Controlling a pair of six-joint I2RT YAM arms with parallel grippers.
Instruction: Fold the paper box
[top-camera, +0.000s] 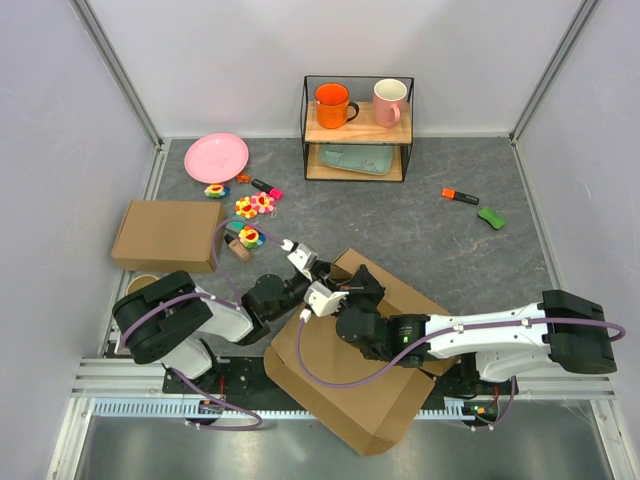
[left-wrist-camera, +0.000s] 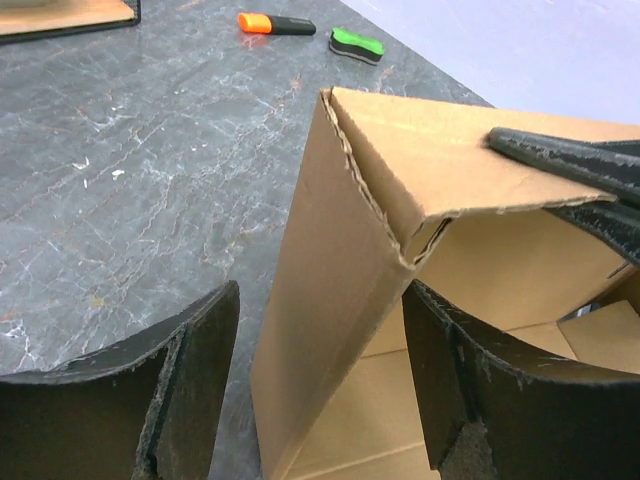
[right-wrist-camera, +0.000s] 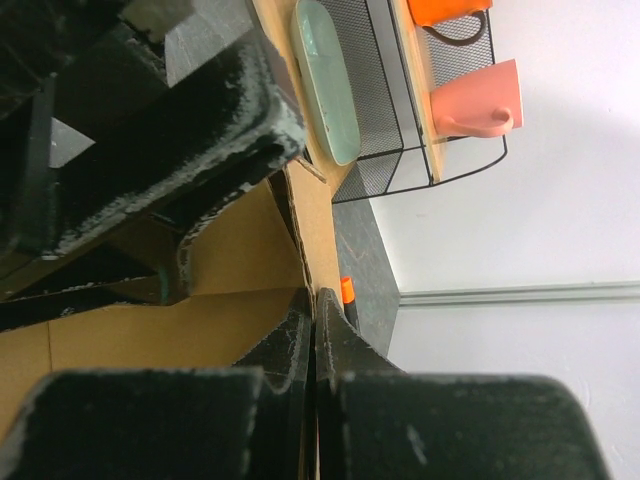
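Top view: the paper box (top-camera: 350, 390) lies at the near middle of the table, between the two arm bases. Its far corner is covered by both wrists, so the flap there is hard to read. The left wrist view cuts the box off at the bottom and right and shows only one raised wall and a folded-over flap with a torn-looking wavy edge. The right wrist view is partly blocked by blurry black gripper parts, with the box's inside and wall edge, the shelf and the mugs also visible. The left arm reaches low from its base toward the box's far-left corner, and the left gripper (left-wrist-camera: 320, 295) is spread wide, one finger on each side of the upright wall, not touching it as far as I can tell. The right arm lies low across the box, elbow to the right. The right gripper (right-wrist-camera: 313, 300) is closed and looks pinched on the flap's thin edge. A second box (top-camera: 165, 235) sits to the far left, well apart.
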